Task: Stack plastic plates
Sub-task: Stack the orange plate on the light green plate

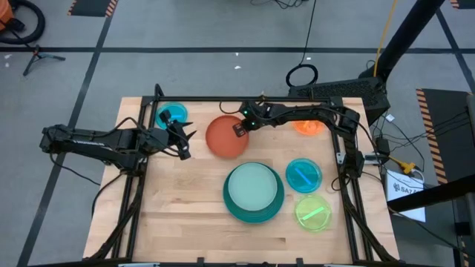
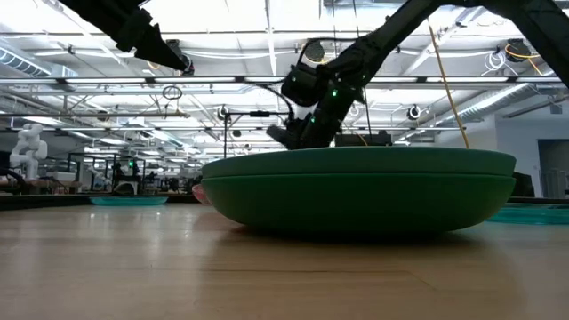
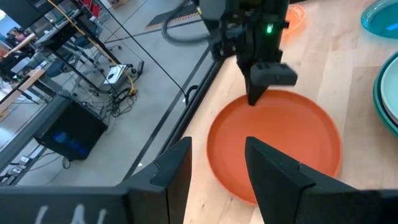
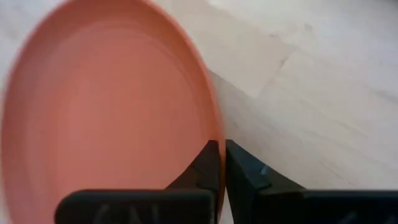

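A red-orange plate [image 1: 225,138] lies at the table's far middle. My right gripper [image 1: 241,127] is shut on its rim and also shows in the low view [image 2: 302,133]. My left gripper [image 1: 182,141] is open and empty, just left of that plate; in the left wrist view [image 3: 217,174] its fingers stand above the plate's near-left rim [image 3: 273,149]. A mint plate [image 1: 252,185] rests inside a teal and dark green stack [image 1: 256,213] at the middle; the stack fills the low view [image 2: 356,191]. My right gripper pinches the red-orange plate's rim [image 4: 214,134] on its far-right side, one finger inside the rim and one [image 4: 249,171] outside. The fingers slant down from the table's right. Whether the plate is lifted off the table, I cannot tell.
A small teal-blue plate [image 1: 172,115] lies at the far left corner. A small orange plate [image 1: 308,126] lies at the far right, under the right arm. A translucent blue plate [image 1: 303,176] and a lime plate [image 1: 314,213] lie right of the stack. Bare wood spans the near left.
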You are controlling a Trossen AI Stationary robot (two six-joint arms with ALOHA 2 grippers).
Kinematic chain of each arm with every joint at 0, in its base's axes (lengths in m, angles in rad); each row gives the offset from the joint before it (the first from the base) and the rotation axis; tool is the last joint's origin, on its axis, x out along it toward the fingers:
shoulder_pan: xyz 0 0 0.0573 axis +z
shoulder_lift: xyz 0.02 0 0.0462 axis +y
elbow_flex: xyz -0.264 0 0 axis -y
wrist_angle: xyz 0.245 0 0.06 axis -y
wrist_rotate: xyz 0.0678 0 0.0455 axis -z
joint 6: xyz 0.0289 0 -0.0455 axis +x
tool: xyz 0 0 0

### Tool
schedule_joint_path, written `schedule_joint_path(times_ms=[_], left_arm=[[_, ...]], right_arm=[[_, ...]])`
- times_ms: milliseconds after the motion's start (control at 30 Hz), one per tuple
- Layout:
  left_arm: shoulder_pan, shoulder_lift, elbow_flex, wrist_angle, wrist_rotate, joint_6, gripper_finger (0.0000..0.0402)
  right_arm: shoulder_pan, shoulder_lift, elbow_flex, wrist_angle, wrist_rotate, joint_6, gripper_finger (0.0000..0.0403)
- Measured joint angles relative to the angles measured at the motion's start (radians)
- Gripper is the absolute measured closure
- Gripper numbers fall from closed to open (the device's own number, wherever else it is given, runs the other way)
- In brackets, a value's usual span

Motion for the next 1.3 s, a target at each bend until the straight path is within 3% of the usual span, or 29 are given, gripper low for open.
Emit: schedule_joint_path(times_ms=[333, 500, 633, 867, 1300], left_arm=[[0.000, 0.000, 0.000, 0.000, 0.000, -0.006, 0.0245], [0.000, 0.000, 0.000, 0.001, 0.000, -0.007, 0.0245], [0.000, 0.000, 0.000, 0.002, 0.000, -0.007, 0.0245], [0.000, 0.000, 0.000, 0.007, 0.000, -0.008, 0.0245], [0.000, 0.000, 0.000, 0.008, 0.000, -0.023, 0.0245]], right_arm=[[0.083, -0.247, 0.000, -0.073, 0.042, -0.126, 0.0400], [0.169, -0.348, 0.001, -0.304, -0.042, -0.220, 0.0400], [0.267, -0.351, -0.001, -0.471, -0.041, -0.176, 0.0396], [0.392, -0.302, -0.052, -0.477, 0.006, -0.063, 0.0391], [0.431, -0.302, -0.078, -0.448, 0.034, -0.010, 0.0370]])
